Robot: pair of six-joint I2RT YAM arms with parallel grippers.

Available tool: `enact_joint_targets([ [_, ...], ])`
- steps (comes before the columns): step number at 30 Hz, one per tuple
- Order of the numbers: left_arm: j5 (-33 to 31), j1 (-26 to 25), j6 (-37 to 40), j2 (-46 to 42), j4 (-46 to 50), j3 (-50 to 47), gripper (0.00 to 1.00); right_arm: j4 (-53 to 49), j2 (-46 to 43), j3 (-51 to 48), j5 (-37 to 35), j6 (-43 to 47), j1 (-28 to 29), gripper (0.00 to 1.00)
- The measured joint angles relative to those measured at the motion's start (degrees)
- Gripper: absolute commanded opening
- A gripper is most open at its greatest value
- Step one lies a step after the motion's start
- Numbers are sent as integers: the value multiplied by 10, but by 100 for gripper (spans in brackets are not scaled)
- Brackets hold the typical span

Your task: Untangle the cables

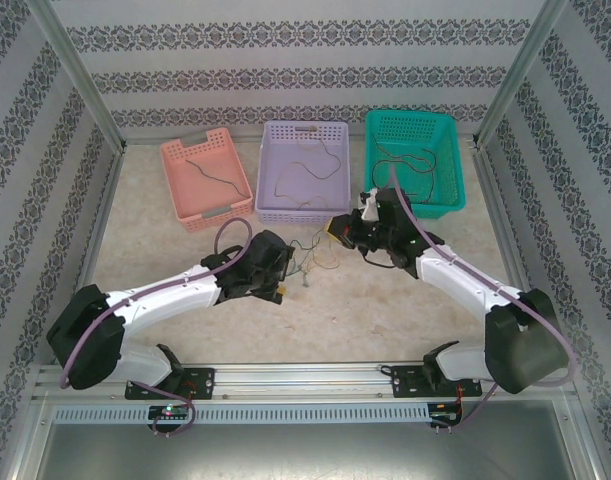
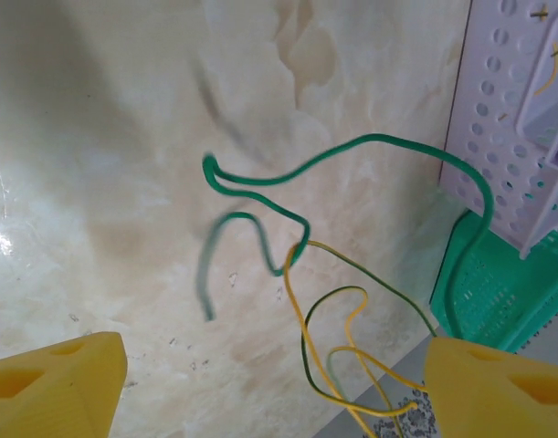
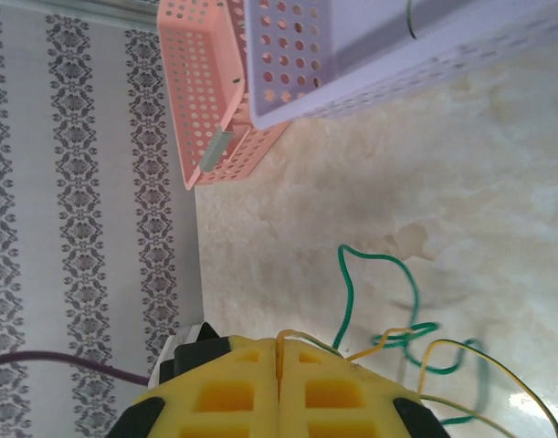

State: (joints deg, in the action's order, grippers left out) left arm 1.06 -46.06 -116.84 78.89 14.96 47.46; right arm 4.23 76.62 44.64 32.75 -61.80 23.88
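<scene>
Nearest us are two grippers: our left gripper point(image 2: 274, 351) stands wide, gripping nothing, and our right gripper point(image 3: 279, 351) is pinched onto one yellow cable point(image 2: 297, 310). One green cable point(image 2: 370, 140) lies tangled with it on the table point(image 1: 165, 250) between them. At the far side stand three baskets, each holding cable: pink basket point(image 1: 175, 187) on the left, lilac basket point(image 1: 295, 213), then teal basket point(image 1: 445, 205) on the right.

Looks like a lab test cell: walled around the marbled tabletop point(image 1: 165, 270) by patterned panels point(image 1: 305, 70) on aluminium posts point(image 1: 78, 75), mounting rail point(image 1: 305, 378) along its near edge.
</scene>
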Motion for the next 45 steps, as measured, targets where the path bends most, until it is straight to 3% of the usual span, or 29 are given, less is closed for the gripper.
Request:
enact_joint_targets([
  [10, -30, -4, -22, 41, -17, 0, 87, 50, 27, -152, 2, -11, -31, 0],
  [14, -30, -4, -24, 56, -12, 0, 77, 51, 43, -171, 2, -8, -49, 0],
  [18, -39, -3, -22, 57, -15, -3, 58, 56, 50, -170, 2, -1, -58, 0],
  [27, -7, 54, 143, 108, -81, -21, 56, 55, 65, -146, 9, 9, -58, 0],
  [31, 16, 57, 188, 137, -101, -18, 50, 54, 68, -143, 12, 11, -58, 0],
  [41, 45, 57, 224, 157, -82, 41, 7, 53, 69, -140, 12, 11, -58, 0],
  [45, 45, 57, 233, 157, -42, 57, 2, 52, 69, -135, 12, 11, -58, 0],
])
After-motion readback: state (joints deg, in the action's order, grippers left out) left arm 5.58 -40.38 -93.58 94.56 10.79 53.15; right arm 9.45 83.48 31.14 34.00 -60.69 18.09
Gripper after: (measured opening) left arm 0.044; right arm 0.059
